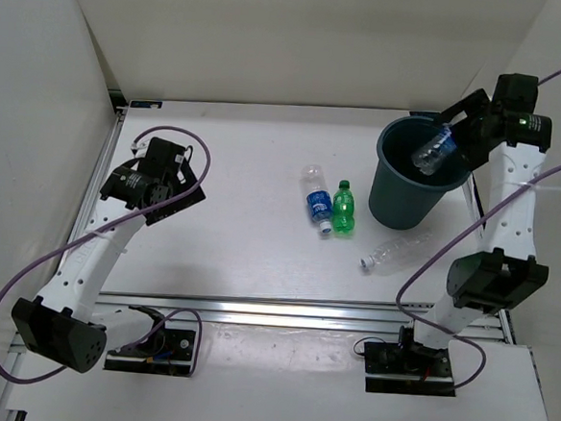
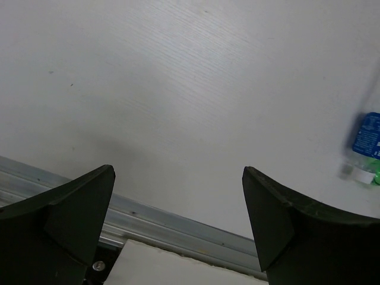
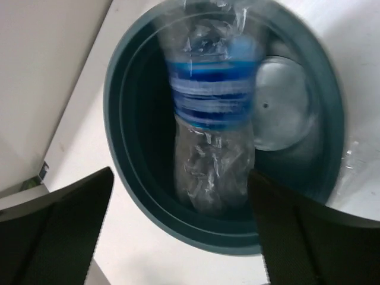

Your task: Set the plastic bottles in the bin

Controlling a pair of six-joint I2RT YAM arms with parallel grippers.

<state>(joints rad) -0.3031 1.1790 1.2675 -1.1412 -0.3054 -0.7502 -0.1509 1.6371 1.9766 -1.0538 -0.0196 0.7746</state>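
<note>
The dark teal bin stands at the back right. My right gripper hangs over its rim, jaws wide apart. A clear bottle with a blue label lies tilted in the bin's mouth. In the right wrist view this bottle is blurred inside the bin, below the open right gripper. A second clear blue-labelled bottle and the green bottle lie side by side mid-table. Another clear bottle lies in front of the bin. My left gripper is open and empty at the left.
The aluminium rail runs along the table's near edge; it also shows in the left wrist view. White walls enclose the left, back and right. The blue-labelled bottle shows at the right edge of the left wrist view, beyond the open left gripper.
</note>
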